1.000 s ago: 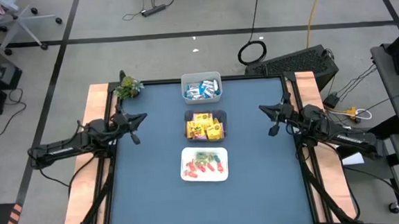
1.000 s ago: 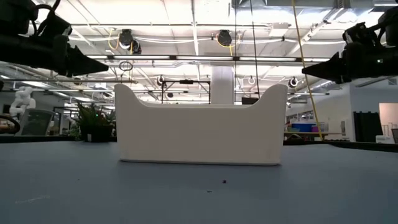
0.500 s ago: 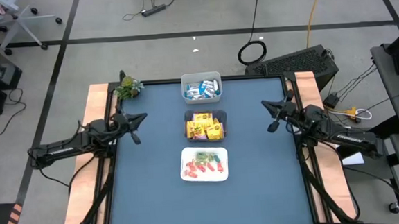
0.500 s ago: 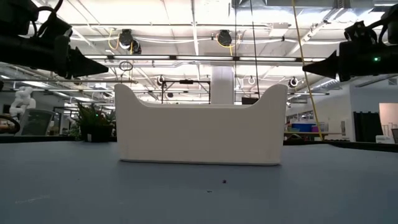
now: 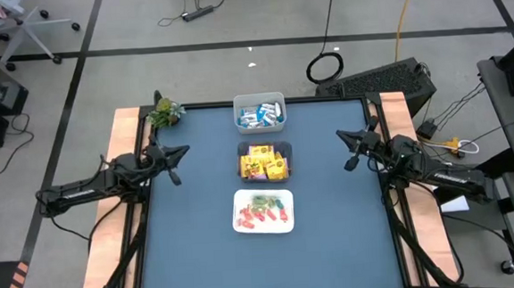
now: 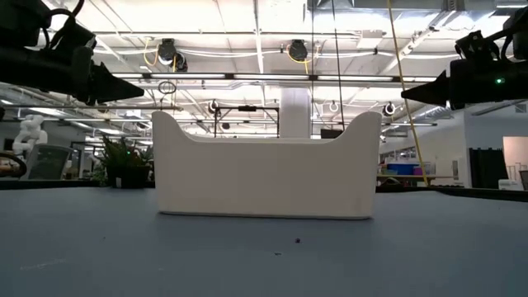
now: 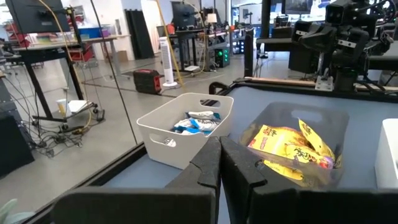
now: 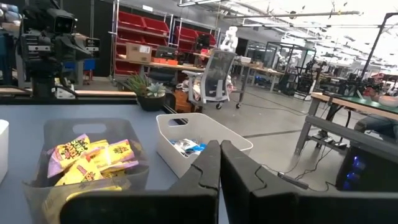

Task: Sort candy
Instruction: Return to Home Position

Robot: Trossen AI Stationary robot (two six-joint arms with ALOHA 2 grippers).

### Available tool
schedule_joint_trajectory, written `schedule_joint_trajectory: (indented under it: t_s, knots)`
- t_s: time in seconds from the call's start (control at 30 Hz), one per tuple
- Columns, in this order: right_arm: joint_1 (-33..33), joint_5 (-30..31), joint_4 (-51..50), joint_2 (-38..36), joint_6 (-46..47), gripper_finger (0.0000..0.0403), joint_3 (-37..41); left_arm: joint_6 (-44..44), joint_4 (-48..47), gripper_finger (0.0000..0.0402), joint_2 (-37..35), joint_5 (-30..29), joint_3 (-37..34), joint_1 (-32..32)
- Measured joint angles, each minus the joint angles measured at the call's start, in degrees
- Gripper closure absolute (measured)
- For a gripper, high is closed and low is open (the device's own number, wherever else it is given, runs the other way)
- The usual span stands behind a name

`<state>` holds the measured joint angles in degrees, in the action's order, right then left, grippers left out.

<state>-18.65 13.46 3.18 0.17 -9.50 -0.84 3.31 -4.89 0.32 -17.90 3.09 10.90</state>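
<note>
The candy lies sorted in three bins down the table's middle. Blue-and-white bars [image 5: 260, 117] fill the far white bin [image 7: 186, 124], yellow packets [image 5: 264, 163] the clear middle bin [image 8: 87, 163], and red and green pieces [image 5: 263, 212] the near white bin [image 6: 266, 169]. My left gripper [image 5: 184, 151] hangs shut at the table's left edge, pointing level toward the bins. My right gripper [image 5: 339, 138] hangs shut at the right edge, likewise level. Both hold nothing.
A green potted plant [image 5: 164, 112] stands at the table's far left corner. Bare blue tabletop [image 5: 334, 237] stretches on both sides of the bin row and toward the near edge.
My right gripper has swung a little at the wrist, its tip drifting slightly toward the table's far edge. The bins, the candy and my left arm have stayed still.
</note>
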Motion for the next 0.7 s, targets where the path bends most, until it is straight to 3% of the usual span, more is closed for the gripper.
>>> schedule_joint_trajectory:
  t_s: [0.7]
  knots:
    - [1.84,-1.08,-0.15,0.76,-0.17,0.0403,0.00,0.04,0.09,0.0388,0.04,0.03,-0.07,0.01]
